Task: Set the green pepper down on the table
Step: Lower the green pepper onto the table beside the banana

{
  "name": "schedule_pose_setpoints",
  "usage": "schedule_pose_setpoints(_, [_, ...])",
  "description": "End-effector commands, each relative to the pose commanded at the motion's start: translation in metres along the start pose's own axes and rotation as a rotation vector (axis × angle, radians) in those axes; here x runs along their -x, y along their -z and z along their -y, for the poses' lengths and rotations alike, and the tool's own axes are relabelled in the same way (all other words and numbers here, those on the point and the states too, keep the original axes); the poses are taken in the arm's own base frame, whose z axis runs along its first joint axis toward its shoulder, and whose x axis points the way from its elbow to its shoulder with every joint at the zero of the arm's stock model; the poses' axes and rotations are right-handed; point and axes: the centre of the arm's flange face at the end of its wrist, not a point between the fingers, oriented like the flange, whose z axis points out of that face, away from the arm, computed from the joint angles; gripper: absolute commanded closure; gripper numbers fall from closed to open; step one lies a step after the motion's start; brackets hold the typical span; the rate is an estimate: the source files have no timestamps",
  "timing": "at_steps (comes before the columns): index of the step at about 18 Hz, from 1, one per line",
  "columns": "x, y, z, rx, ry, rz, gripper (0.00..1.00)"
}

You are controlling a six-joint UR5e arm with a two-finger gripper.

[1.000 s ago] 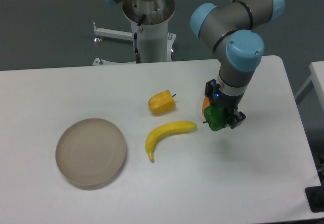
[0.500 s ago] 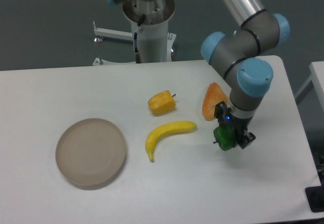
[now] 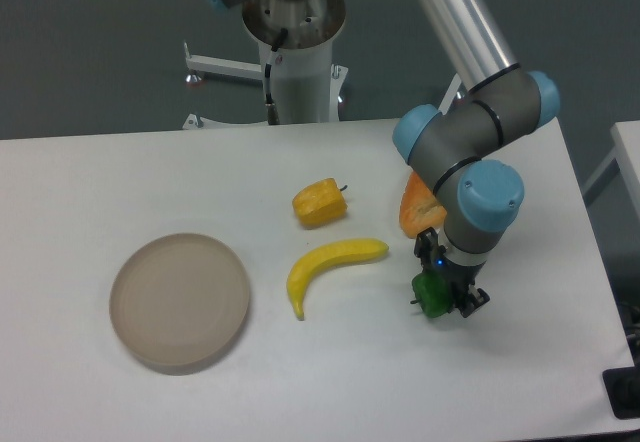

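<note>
The green pepper (image 3: 433, 294) is small, glossy and dark green. It sits between my gripper's fingers, low over the white table (image 3: 330, 382), right of the banana's tip. My gripper (image 3: 440, 296) points down and is shut on the pepper. Whether the pepper touches the tabletop I cannot tell. The arm's wrist hides the pepper's top.
A yellow banana (image 3: 331, 266) lies left of the gripper. A yellow pepper (image 3: 319, 202) sits behind it. An orange piece (image 3: 417, 209) lies behind the wrist, partly hidden. A round beige plate (image 3: 180, 300) stands at the left. The arm's base (image 3: 296, 42) rises at the back.
My gripper has carried the green pepper toward the table's front and lowered it, away from the orange piece. Other objects have not moved.
</note>
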Motion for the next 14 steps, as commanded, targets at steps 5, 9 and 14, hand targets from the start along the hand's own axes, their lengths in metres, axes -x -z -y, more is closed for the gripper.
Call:
schedule_pose_setpoints(5, [-0.003, 0.033, 0.007, 0.0, -0.008, 0.042, 0.0])
schedule_pose_setpoints(9, [-0.031, 0.095, 0.028, -0.001, -0.032, 0.035, 0.0])
schedule_pose_setpoints(14, [-0.063, 0.131, 0.05, 0.012, -0.066, -0.029, 0.0])
